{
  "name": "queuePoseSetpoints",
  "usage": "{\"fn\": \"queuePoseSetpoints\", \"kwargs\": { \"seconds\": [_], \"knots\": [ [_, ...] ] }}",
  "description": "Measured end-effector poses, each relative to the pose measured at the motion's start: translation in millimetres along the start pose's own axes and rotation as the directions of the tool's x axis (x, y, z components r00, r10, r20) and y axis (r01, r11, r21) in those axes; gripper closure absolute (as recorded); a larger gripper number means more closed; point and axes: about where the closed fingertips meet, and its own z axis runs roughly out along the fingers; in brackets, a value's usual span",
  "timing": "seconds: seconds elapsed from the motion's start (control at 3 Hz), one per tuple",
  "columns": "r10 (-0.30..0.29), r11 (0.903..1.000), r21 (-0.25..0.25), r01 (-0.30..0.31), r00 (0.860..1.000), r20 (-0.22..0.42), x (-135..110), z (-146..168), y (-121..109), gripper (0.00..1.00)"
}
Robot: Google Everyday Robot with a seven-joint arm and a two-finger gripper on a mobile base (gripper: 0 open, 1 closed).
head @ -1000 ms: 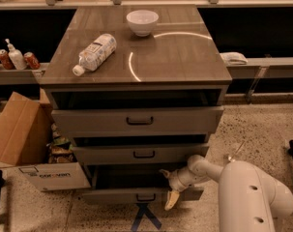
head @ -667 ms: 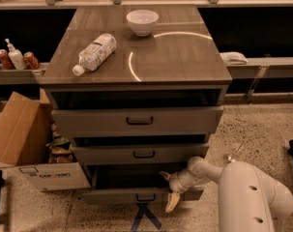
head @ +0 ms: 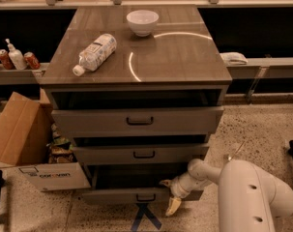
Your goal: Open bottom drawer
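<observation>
Reaching low, the gripper (head: 169, 195), fingers spread astride the bottom drawer (head: 112, 195) front, has its sideways-running bar handle (head: 146, 197) just left.

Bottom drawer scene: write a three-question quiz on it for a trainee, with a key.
1. Short answer: which thing on the cabinet top lies on its side?
2. True or false: the bottom drawer is fully shut.
3. Where is the gripper?
A. resting on the cabinet top
B. at the right end of the bottom drawer's front
C. out of view

Key
1. The plastic bottle; the white bowl behind it stands upright.
2. False: it is pulled partly out, with a dark gap above its front.
3. B
</observation>
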Motion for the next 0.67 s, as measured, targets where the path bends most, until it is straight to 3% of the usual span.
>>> {"fn": "queuePoseSetpoints", "kwargs": {
  "seconds": [0.67],
  "knots": [
    [-0.004,0.9984,-0.057,0.003,1.000,0.000,-0.5,-1.2,14.8,0.63]
  ]
}}
